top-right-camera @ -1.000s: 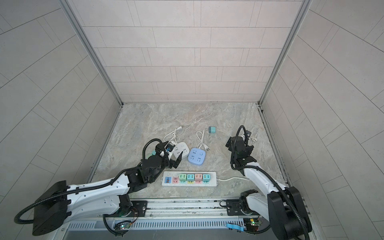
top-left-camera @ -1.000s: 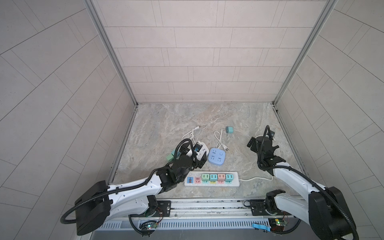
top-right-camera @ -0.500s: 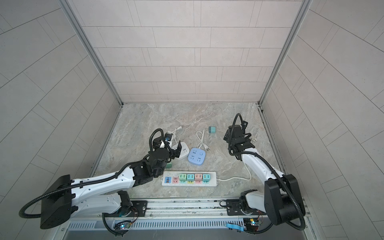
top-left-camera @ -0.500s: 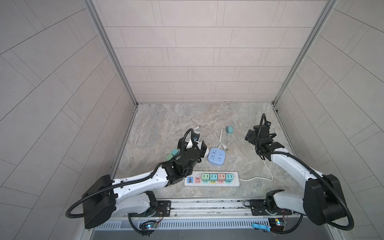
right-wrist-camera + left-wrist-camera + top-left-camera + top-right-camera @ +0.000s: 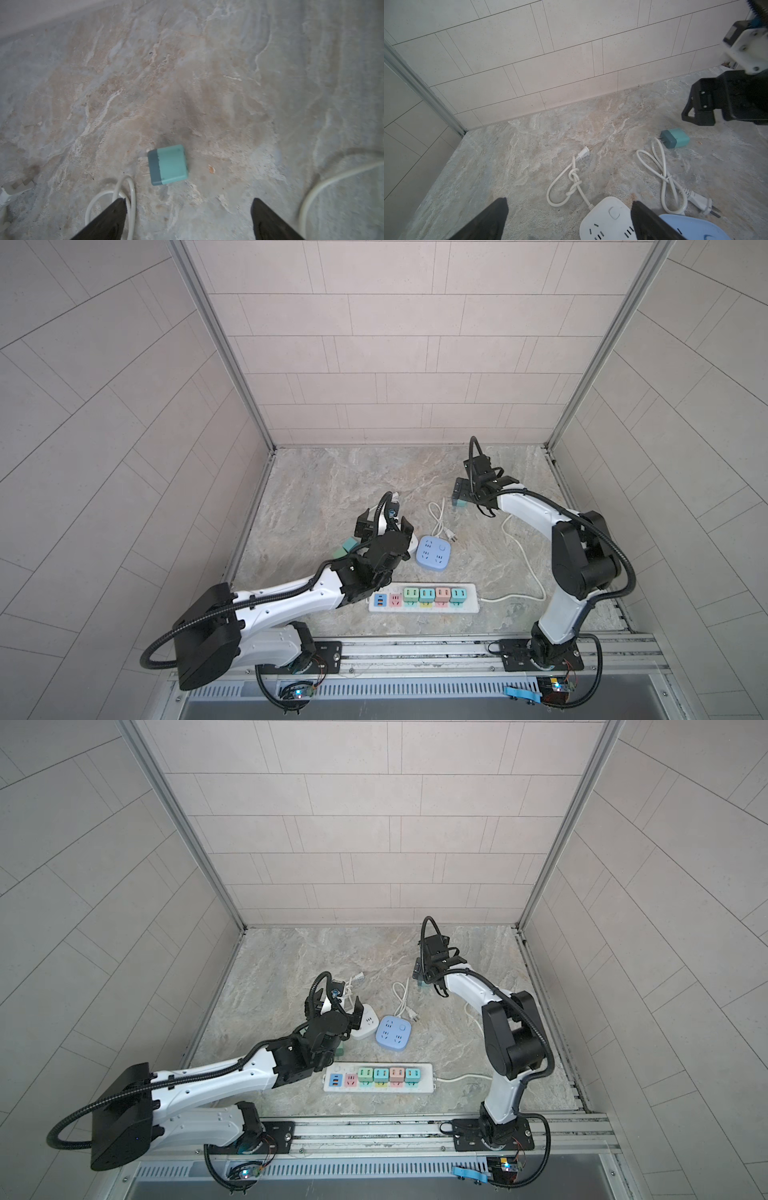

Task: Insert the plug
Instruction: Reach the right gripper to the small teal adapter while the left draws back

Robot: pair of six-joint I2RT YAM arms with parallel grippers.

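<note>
The plug (image 5: 168,165) is a small teal cube with a darker pronged end, lying flat on the stone floor (image 5: 459,502) (image 5: 420,982) (image 5: 676,138). My right gripper (image 5: 188,200) hovers just short of it, open, with the plug ahead of its fingertips and nothing between them (image 5: 478,493) (image 5: 436,969). The white power strip (image 5: 424,596) (image 5: 378,1077) lies near the front with several coloured adapters in it. My left gripper (image 5: 569,201) is open over the white socket hub (image 5: 608,220), holding nothing (image 5: 384,526) (image 5: 334,1006).
A blue socket hub (image 5: 434,553) (image 5: 393,1032) sits beside the white socket hub, each with a looped white cord (image 5: 571,176) (image 5: 664,176). Another teal cube (image 5: 349,546) lies by the left arm. The strip's cable (image 5: 528,564) curves under the right arm. Tiled walls enclose the floor.
The right arm has swung toward the back and to the left, bringing its gripper over the teal plug. The left gripper has edged a little farther back over the white hub.
</note>
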